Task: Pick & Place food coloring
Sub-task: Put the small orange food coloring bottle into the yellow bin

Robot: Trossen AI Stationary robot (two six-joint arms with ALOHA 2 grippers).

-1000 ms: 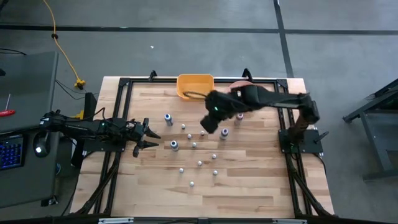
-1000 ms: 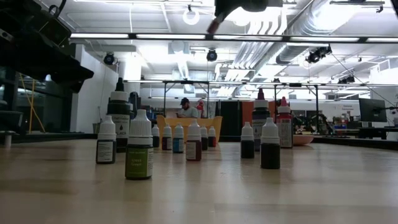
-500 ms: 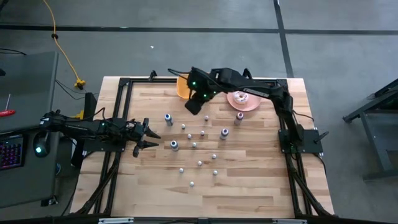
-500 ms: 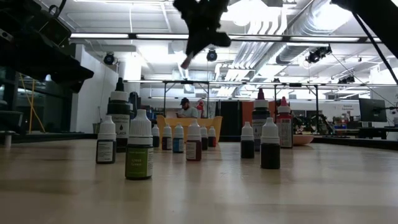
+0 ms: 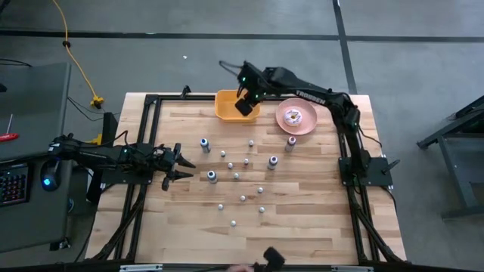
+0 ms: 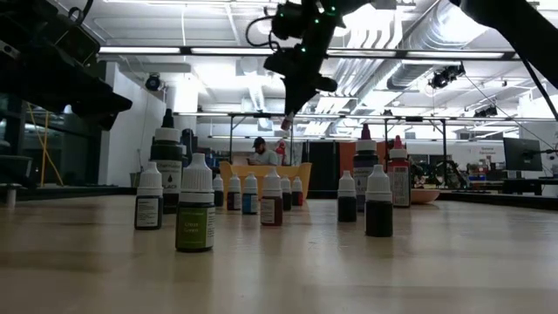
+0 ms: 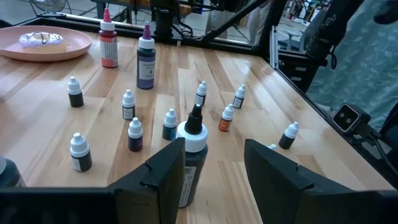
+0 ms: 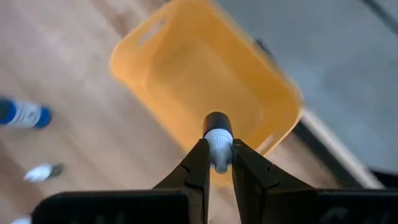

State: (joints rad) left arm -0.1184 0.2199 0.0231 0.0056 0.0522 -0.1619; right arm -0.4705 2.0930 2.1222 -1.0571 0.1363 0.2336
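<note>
The food coloring bottles are tiny and stand upright, spread out over the middle of the wooden table. Most have white caps and small dark or colored bodies, like a green one, and a few are taller, like a purple one and a red one near the pink plate. One small bottle with a white cap and dark body is pinched in the right gripper, up in the air over the yellow bin.
</note>
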